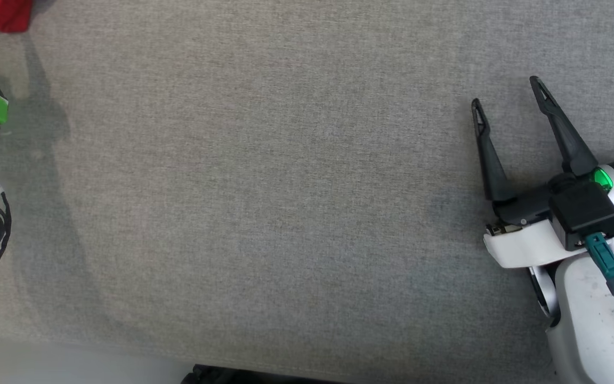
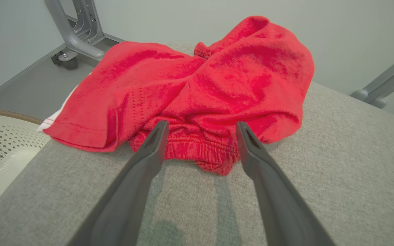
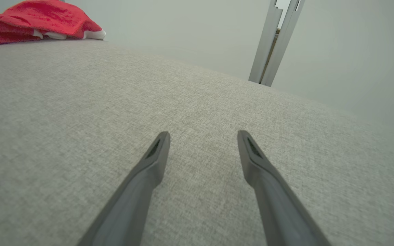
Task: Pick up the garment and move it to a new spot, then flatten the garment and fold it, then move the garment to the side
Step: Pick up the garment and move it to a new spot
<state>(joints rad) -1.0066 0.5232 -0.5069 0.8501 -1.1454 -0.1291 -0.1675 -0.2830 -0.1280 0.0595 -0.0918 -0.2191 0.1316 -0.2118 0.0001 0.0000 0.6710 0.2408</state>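
Shows the red garment (image 2: 197, 85) heaped at the far left corner of the grey worktop (image 1: 264, 186), waistband crosswise just ahead of the spread, empty left gripper (image 2: 201, 123). Places the right gripper (image 1: 506, 90), likewise spread and empty, well apart at the right; probably favours the left arm.

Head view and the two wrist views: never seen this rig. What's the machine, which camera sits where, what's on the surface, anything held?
It is a wheeled robot with two arms, each ending in a two-fingered gripper. The head view looks down on a grey fabric-covered surface, with the right gripper open at the right. Each wrist view looks along that arm's own fingers. The left gripper is open, its tips close to a crumpled red garment lying near the surface's corner. Nothing is held.
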